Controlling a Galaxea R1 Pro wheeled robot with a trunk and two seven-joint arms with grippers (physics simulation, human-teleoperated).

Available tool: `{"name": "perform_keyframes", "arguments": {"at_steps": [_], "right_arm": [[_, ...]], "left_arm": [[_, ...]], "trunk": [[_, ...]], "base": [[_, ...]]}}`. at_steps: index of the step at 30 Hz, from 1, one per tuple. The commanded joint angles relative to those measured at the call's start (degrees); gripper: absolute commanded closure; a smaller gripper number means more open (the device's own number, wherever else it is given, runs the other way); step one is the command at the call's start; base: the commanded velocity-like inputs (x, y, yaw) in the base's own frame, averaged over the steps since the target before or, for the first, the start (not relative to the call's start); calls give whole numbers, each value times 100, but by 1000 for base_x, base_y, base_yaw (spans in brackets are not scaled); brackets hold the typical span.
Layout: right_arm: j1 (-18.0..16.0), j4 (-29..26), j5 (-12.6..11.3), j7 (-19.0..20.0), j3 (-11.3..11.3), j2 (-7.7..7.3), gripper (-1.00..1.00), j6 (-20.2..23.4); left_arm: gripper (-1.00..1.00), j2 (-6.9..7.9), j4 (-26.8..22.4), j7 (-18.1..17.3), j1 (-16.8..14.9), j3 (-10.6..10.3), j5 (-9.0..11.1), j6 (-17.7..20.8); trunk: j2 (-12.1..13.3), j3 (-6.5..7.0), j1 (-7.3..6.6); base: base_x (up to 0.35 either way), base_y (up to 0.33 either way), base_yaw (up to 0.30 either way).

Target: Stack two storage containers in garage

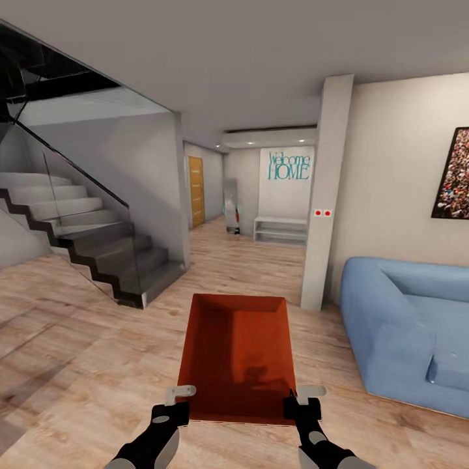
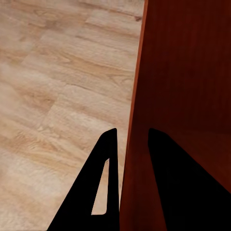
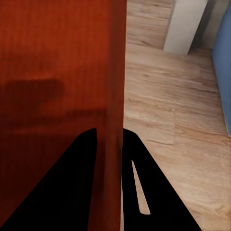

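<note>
You are holding one orange-red storage container out in front of you, up above the light wood floor. Your left tool is clamped on the near left corner of its rim. Your right tool is clamped on the near right corner. At each wrist, one dark finger sits inside the wall and the other outside. The container is open on top and has nothing in it. A blue sofa stands to your right. Grey stairs go up on your left. Far ahead, a wall says "Welcome HOME".
</note>
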Motion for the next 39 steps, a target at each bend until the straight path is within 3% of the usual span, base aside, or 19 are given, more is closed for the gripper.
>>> {"name": "perform_keyframes", "arguments": {"at_steps": [1, 28, 39], "right_arm": [[-8, -242, 42, -34, 30, 1, 100, -45], [-8, -242, 41, -31, 30, 1, 100, -45], [-8, -242, 42, -46, 31, 10, 100, -46]], "left_arm": [[100, -1, 17, 24, 0, -90, 145, 20], [100, -1, 17, 24, 0, -90, 145, 20], [100, -1, 17, 24, 0, -90, 145, 20]], "trunk": [[-5, -9, 4], [-5, -9, 4], [-5, -9, 4]], "base": [[321, 82, 0], [321, 49, -3], [322, 0, -194]]}}
